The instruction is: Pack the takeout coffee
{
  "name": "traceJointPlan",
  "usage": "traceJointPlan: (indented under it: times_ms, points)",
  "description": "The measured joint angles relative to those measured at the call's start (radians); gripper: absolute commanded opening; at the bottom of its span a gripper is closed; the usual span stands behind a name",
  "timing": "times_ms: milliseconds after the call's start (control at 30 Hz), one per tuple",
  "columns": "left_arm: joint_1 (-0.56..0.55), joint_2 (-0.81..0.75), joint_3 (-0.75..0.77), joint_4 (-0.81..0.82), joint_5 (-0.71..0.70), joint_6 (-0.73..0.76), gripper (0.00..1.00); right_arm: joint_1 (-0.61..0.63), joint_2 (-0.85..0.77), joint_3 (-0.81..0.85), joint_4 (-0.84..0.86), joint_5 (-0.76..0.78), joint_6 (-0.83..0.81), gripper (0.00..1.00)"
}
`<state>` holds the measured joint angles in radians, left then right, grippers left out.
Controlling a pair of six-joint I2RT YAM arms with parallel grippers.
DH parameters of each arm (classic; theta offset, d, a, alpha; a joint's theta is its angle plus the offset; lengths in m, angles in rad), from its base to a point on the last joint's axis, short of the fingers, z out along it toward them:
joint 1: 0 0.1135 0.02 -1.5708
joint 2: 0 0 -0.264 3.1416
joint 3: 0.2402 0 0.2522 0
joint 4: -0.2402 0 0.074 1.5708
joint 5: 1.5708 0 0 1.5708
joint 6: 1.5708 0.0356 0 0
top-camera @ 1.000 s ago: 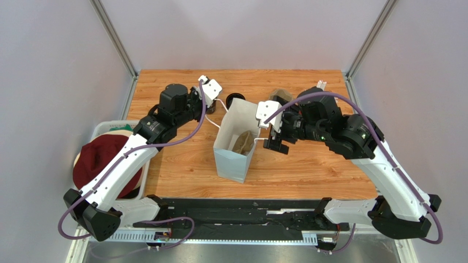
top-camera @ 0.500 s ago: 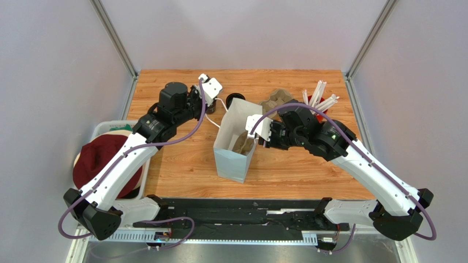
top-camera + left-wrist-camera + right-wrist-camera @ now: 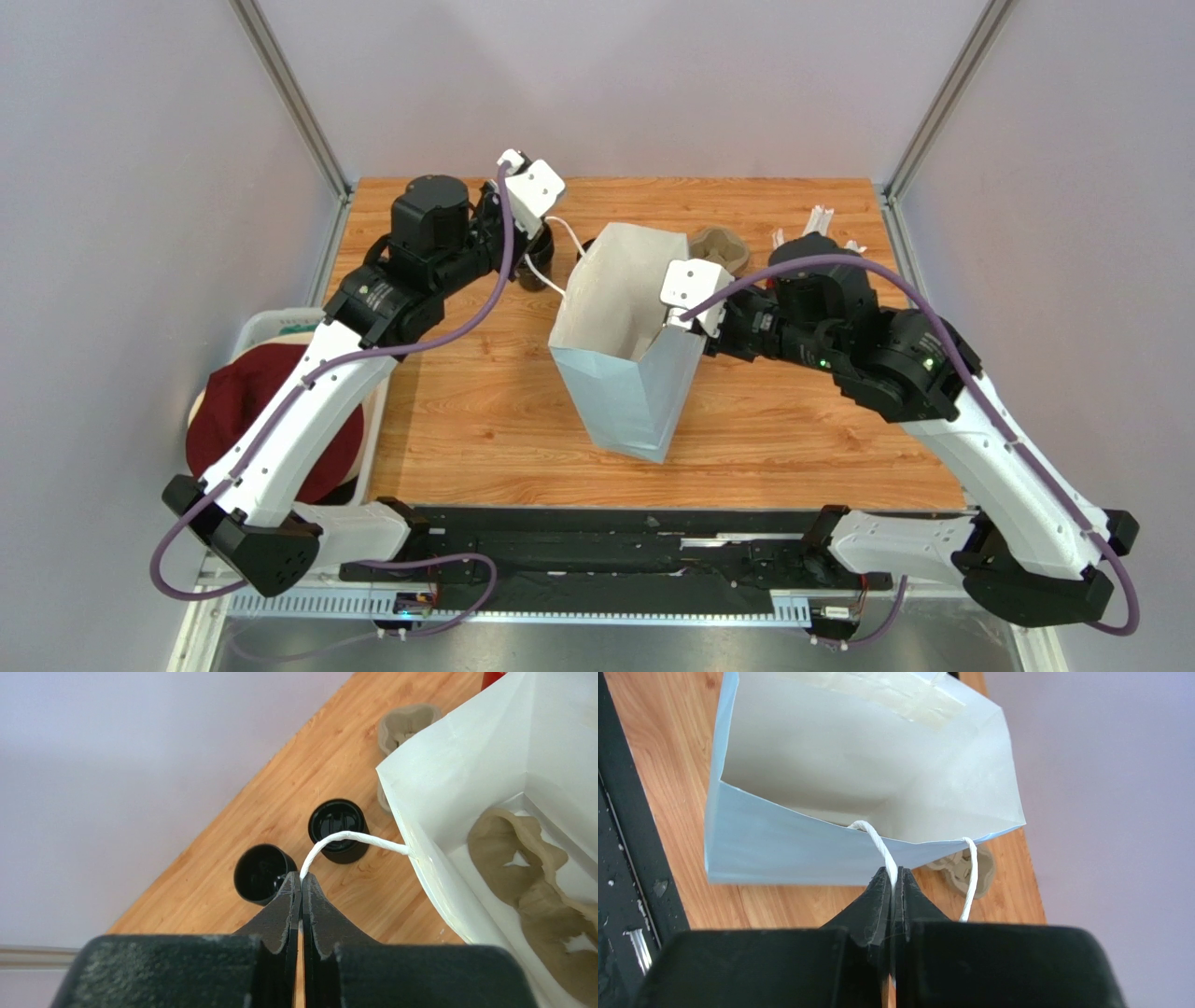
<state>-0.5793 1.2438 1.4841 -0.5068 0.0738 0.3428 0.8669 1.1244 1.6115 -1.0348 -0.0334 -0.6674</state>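
**Top external, then each wrist: white bag (image 3: 624,357) gripped by both its cords**

Top external view: the white bag hangs tilted over the middle of the table (image 3: 463,406), its mouth open upward. The left pincer (image 3: 542,261) sits off the bag's far left corner, and a handle cord (image 3: 564,277) runs from it to the bag's rim. The right pincer (image 3: 679,325) is at the bag's right rim. A brown pulp tray (image 3: 723,249) lies on the table behind the bag. A bin (image 3: 267,325) holding a red cap (image 3: 253,413) sits beyond the table's left edge.

Left wrist view: the left pincer's fingers are pressed together and clamped on the end of the handle cord, which arcs over to the bag's rim. The coffee cup (image 3: 338,829), black with its lid on, stands upright on the table outside the bag. It is just beside the bag's wall and under the cord. An open black cup (image 3: 263,873) stands near it, just past the fingertips. A second pulp tray (image 3: 533,875) lies inside the bag.

Right wrist view: the right pincer is closed tight on the second handle cord (image 3: 878,843). One strand rises from the bag's near rim to the fingers and the other hangs beside them. The bag's mouth gapes wide beyond.
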Motion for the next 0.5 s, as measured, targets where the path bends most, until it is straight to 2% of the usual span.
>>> traceJointPlan:
  times_ms: [167, 400, 500]
  points:
    - [0.000, -0.001, 0.029, 0.000, 0.009, -0.001, 0.04, 0.000, -0.034, -0.018, 0.031, 0.000, 0.008, 0.00]
    - [0.000, 0.008, -0.079, 0.000, 0.026, -0.002, 0.05, -0.001, -0.060, -0.298, 0.061, 0.001, 0.008, 0.00]
    - [0.000, 0.030, -0.091, -0.010, 0.026, -0.002, 0.06, -0.003, -0.058, -0.340, 0.050, 0.002, 0.008, 0.00]
